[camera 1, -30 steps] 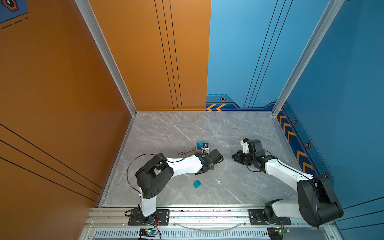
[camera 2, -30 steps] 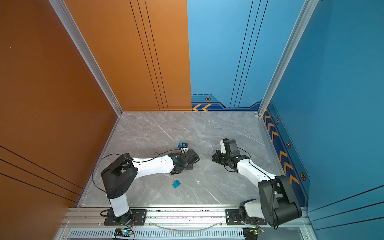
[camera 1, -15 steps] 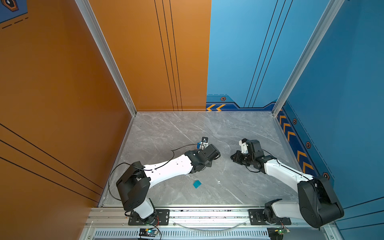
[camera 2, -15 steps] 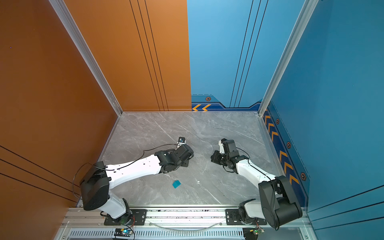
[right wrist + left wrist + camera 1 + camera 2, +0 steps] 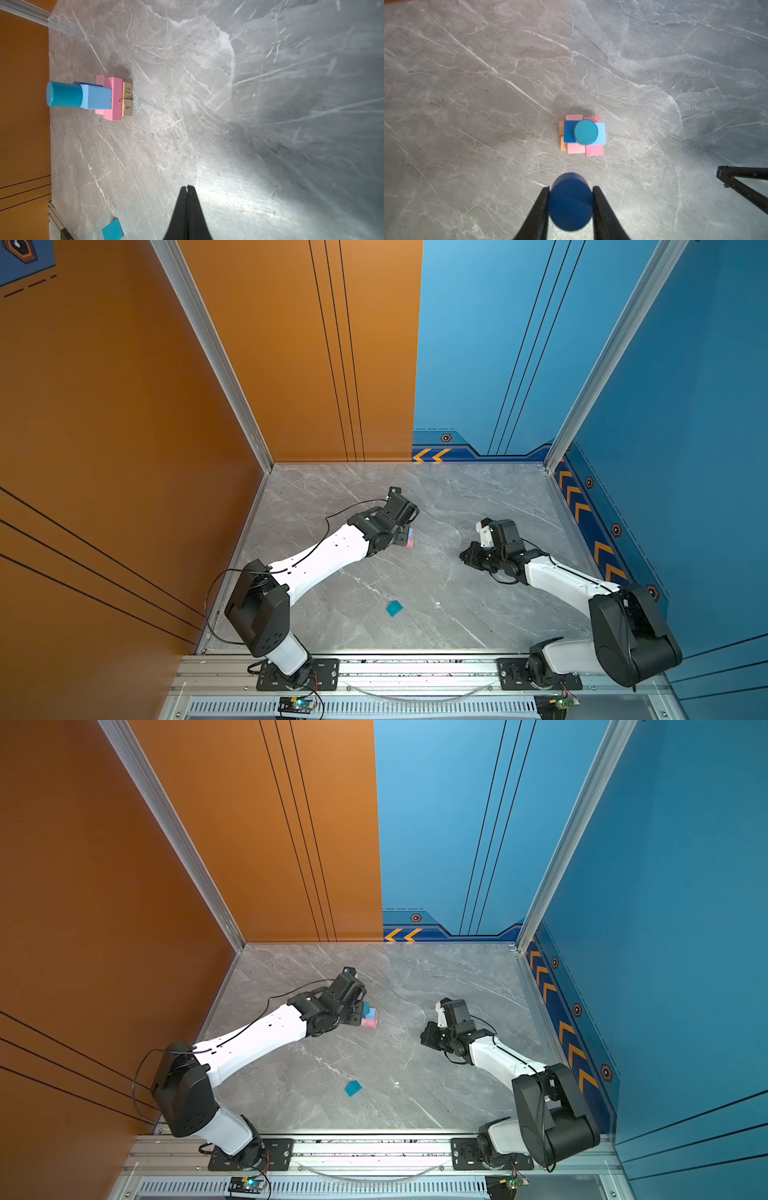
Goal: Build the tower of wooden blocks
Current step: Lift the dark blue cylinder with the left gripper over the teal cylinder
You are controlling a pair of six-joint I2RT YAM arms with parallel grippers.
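Left wrist: left gripper clamps dark-blue cylinder; floor open around tower; right gripper closed.

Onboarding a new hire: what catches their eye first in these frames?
The pastel tower on the marble table: tan bars, pink bars, blue cubes, capped by a teal cylinder. The dark-blue cylinder clamped in the left end effector, just short of the stack. A lone teal cube lies toward the front rail; the right end effector is shut, empty.

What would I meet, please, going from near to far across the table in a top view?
Front rail → teal cube → right gripper → wood block tower → yellow chevrons at the back.
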